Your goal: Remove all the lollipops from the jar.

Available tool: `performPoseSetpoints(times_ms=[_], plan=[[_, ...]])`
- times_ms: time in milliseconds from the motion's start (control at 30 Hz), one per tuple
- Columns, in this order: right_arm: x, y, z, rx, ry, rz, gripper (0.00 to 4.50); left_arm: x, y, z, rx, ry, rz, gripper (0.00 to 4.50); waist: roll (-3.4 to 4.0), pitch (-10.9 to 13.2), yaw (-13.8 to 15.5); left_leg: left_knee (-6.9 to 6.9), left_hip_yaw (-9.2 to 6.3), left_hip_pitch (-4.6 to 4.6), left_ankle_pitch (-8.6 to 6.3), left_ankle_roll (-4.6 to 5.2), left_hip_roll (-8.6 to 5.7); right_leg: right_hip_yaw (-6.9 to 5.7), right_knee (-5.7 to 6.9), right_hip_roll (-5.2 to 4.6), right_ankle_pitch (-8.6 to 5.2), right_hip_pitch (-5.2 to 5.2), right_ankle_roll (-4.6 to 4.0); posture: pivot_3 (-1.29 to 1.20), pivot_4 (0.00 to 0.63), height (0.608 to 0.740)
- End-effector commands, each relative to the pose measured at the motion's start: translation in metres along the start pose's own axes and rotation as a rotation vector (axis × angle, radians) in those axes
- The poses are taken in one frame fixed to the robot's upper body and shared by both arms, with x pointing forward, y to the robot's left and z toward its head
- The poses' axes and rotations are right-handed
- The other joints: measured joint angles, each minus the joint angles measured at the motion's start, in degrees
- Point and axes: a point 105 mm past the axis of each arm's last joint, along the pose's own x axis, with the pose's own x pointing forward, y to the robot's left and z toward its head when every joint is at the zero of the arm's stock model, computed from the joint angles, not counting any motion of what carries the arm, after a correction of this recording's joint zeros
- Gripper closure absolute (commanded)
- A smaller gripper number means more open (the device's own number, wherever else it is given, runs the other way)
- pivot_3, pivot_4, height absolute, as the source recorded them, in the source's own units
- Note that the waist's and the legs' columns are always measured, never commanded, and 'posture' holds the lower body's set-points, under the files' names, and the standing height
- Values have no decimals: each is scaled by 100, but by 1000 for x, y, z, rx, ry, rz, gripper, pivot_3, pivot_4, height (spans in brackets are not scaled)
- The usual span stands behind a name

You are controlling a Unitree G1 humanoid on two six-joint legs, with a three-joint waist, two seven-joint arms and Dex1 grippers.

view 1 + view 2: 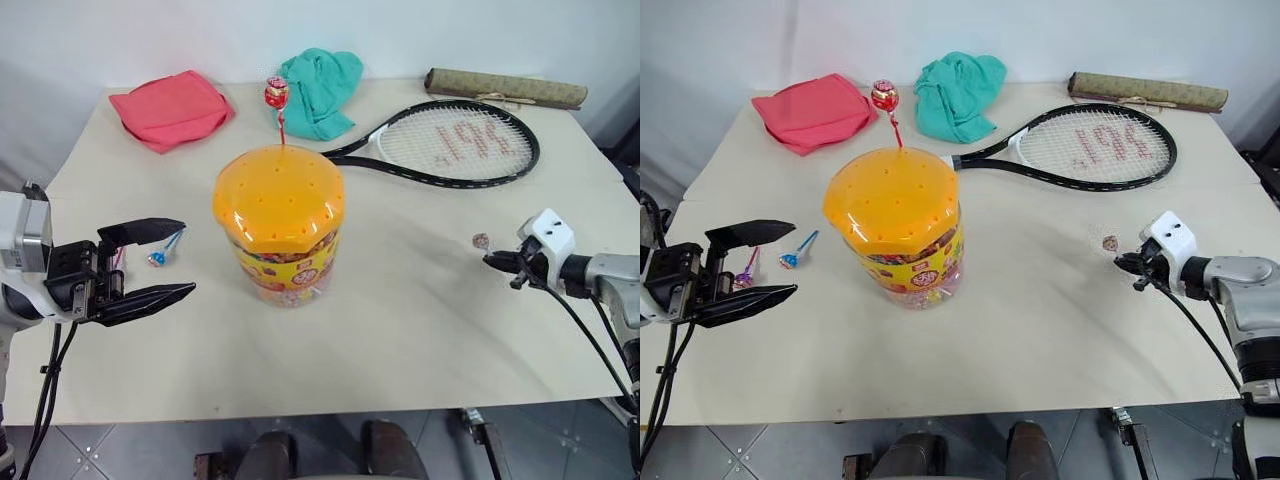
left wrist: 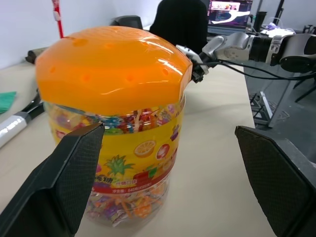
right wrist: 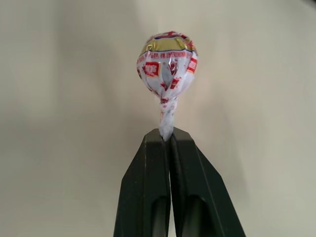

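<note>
Lollipops are scattered: we see our right claw (image 3: 167, 136) pinched tight on the stick of the pinkish-silver lollipop (image 3: 166, 61) over the worktop (image 1: 420, 300), well right of the jar (image 1: 280, 225). A red lollipop (image 1: 276, 94) stands in its orange lid. Our left claw (image 1: 165, 262) gapes wide left of the jar, with the blue lollipop (image 1: 160, 254) and purple lollipop (image 1: 744, 277) lying beside it.

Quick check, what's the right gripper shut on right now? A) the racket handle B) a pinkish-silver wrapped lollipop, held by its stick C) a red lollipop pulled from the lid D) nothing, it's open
B: the right gripper is shut on the stick of the pinkish-silver lollipop, its wrapped head poking out past the fingertips over the table, while the red lollipop stands in the jar lid.
</note>
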Motion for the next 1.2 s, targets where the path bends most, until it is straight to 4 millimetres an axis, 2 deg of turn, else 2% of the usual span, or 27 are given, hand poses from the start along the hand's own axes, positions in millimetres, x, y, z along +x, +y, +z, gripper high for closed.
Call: performPoseSetpoints(times_ms=[33, 133, 233, 400, 500, 600, 633, 667, 767, 867, 967, 1033, 1100, 1200], plan=[[0, 1, -36, 80, 144, -8, 4481, 2, -3, 12, 42, -7, -26, 0, -23, -14, 45, 3, -3, 3, 0, 0, 1, -2, -4, 0, 0, 8, 0, 0, 150, 740], [-2, 1, -35, 114, 142, -2, 3768, 3, -1, 15, 53, -6, -24, 0, -48, -28, 119, 14, -17, 7, 0, 0, 13, -6, -21, 0, 1, 28, 1, 0, 150, 740], [-7, -3, -29, 120, 117, -18, 2851, 2, 0, 16, 57, -5, -18, 0, -49, -29, 136, 23, -40, 6, -1, -1, 11, -7, -23, -1, 1, 37, 1, 0, 150, 740], [-34, -6, 19, 15, -101, 45, 1111, -4, 5, 14, 57, -7, 27, 0, -29, -17, 114, 2, -50, 4, -1, -1, 9, -8, -26, 0, 1, 26, 1, 0, 150, 740], [-57, 0, 64, -79, -329, 136, 87, -11, 9, 12, 60, -19, 80, 0, 1, 1, 88, -2, -29, -1, -1, 0, 4, -7, -28, -1, 1, 20, 2, 0, 150, 740], [-69, 21, 112, -147, -482, 286, 36, -20, 13, 11, 62, -44, 146, 0, 24, 15, 34, -5, 2, 2, -1, -1, 5, -6, -27, 5, 1, 14, 2, 0, 150, 740], [-70, 26, 121, -154, -509, 315, 36, -21, 13, 11, 62, -49, 157, 0, 25, 15, 25, -5, 6, 5, -1, -1, 7, -4, -27, 7, 1, 14, 2, 0, 150, 740], [-68, 34, 138, -143, -559, 360, 36, -22, 14, 10, 61, -55, 171, 0, 23, 16, 24, -5, 4, 5, -1, -1, 10, -5, -25, 10, 1, 13, 2, 0, 150, 740], [-59, 54, 180, -119, -682, 442, 36, -23, 14, 10, 60, -69, 191, 0, 22, 16, 26, -2, 0, 5, -2, -3, 23, -3, -24, 6, 1, 13, 2, 0, 150, 740], [-29, 77, 227, -21, -746, 503, 36, -25, 18, 20, 72, -140, 235, 0, 22, 16, 33, -1, -19, 4, -2, -3, 24, -1, -16, 3, 1, 6, 2, 0, 150, 740], [-7, 95, 250, -2, -739, 523, 36, -26, 20, 26, 75, -174, 258, 0, 20, 15, 43, -1, -39, -18, -2, -4, 18, 10, 17, -1, 1, -43, 2, 0, 150, 740], [5, 114, 271, 21, -761, 584, 36, -26, 19, 29, 72, -186, 260, 0, 20, 15, 56, 5, -64, -42, -2, -4, 12, 5, 35, -2, 3, -67, -1, 0, 150, 740], [11, 136, 292, 50, -778, 671, 36, -26, 17, 31, 72, -192, 261, 0, 20, 15, 29, 35, -92, -72, -2, -4, 3, -2, 68, -3, 13, -95, -18, 0, 150, 740], [18, 155, 306, 62, -775, 725, 36, -25, 16, 31, 70, -193, 263, 0, 19, 14, -60, 37, -115, -76, -2, -4, -1, -10, 118, -3, 28, -114, -44, 0, 150, 740]])
